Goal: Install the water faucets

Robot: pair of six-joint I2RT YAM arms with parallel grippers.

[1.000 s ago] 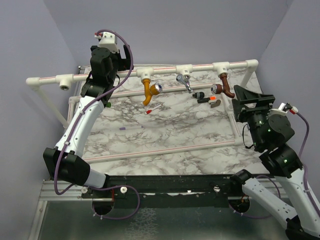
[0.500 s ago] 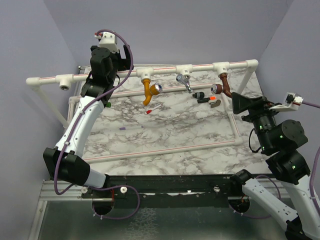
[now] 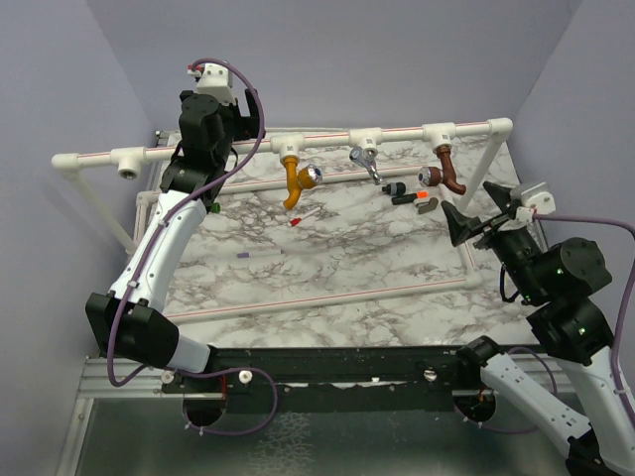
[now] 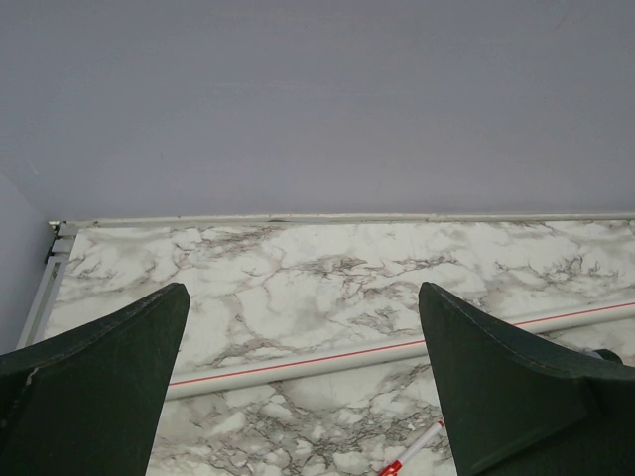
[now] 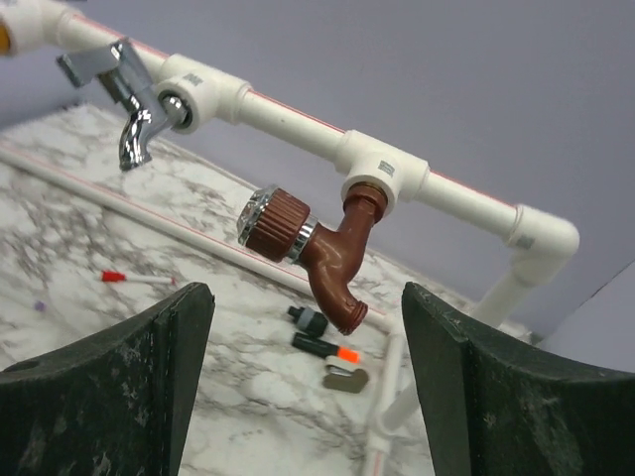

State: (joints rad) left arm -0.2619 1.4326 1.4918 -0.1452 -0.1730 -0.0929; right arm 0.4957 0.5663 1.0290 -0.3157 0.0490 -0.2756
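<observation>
Top: orange faucet (image 3: 292,183), silver faucet (image 3: 367,165) and brown faucet (image 3: 449,175) hang from pipe (image 3: 327,142). Right gripper (image 3: 468,205) spread, near the brown one.
Left wrist: left gripper (image 4: 303,290) spread, empty.
Right wrist: brown faucet dead ahead. Probably rigid, light, slick; take the body.

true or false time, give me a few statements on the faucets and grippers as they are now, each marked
1. The brown faucet is mounted on the pipe. True.
2. The right gripper is shut on the brown faucet. False: it is open and holds nothing, with the faucet beyond its fingers.
3. The silver faucet lies loose on the table. False: it is mounted on the pipe.
4. The left gripper is open and holds nothing. True.
5. In the top view, the orange faucet is left of the silver faucet. True.
</observation>
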